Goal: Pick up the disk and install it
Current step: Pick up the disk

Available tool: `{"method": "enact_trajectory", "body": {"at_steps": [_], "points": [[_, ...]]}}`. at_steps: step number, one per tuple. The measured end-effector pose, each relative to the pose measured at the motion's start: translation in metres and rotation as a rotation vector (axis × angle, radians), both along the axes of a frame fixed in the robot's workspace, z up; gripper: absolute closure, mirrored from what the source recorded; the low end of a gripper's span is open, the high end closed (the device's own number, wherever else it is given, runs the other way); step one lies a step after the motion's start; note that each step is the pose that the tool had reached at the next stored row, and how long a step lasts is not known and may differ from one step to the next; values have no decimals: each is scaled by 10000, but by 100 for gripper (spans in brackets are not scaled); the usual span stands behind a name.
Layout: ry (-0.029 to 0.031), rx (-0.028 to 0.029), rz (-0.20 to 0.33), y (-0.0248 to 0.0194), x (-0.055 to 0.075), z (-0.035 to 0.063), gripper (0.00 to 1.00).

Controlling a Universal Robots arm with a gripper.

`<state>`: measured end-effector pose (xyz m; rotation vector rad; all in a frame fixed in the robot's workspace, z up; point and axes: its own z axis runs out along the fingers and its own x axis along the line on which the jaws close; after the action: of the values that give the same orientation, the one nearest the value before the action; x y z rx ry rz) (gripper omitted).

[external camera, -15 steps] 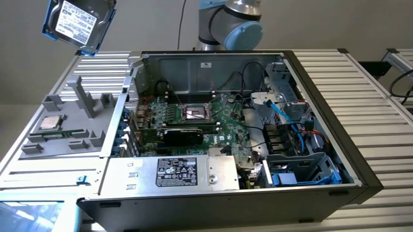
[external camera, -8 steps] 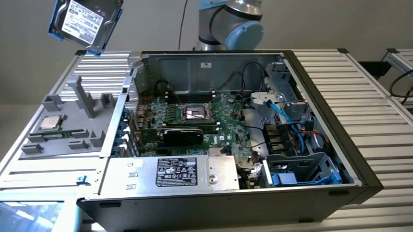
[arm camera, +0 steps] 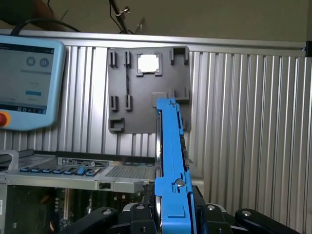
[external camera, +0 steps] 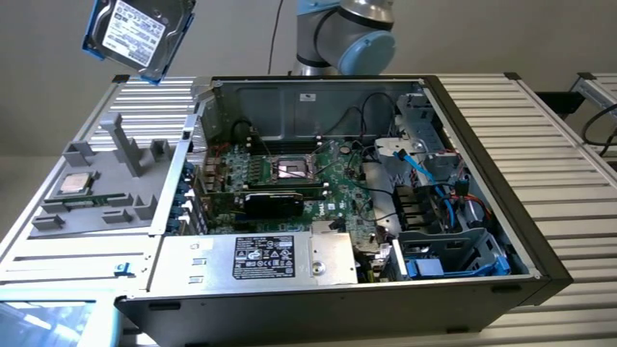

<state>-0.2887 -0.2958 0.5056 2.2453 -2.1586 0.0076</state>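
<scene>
Gripper (arm camera: 173, 220) is pinching the flat silver-metal hard disk in its blue plastic carrier frame (arm camera: 171, 146). The jaws are pressing on its two broad faces, and the disk is standing edge-on straight out from them. The ribbed metal bench (external camera: 540, 130) and open black computer case (external camera: 318, 311) are lying well below. Judging it rigid, dense and shock-sensitive. The smooth faces are likely slippery, so the frame edges are offering the surer hold.
</scene>
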Motion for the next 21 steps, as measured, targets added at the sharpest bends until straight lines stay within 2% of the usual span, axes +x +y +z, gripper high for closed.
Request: {"method": "enact_trajectory", "body": {"at_steps": [5, 11, 13, 17, 18, 21], "points": [[1, 0, 1, -35, 75, 3, 61], [-2, 12, 0, -56, 142, 3, 61], [0, 64, 0, -67, 173, 4, 61], [-1, 309, 0, -101, 218, 3, 61], [-1, 347, -1, -109, 226, 3, 61], [-2, 353, 0, -122, 284, 4, 61]]}}
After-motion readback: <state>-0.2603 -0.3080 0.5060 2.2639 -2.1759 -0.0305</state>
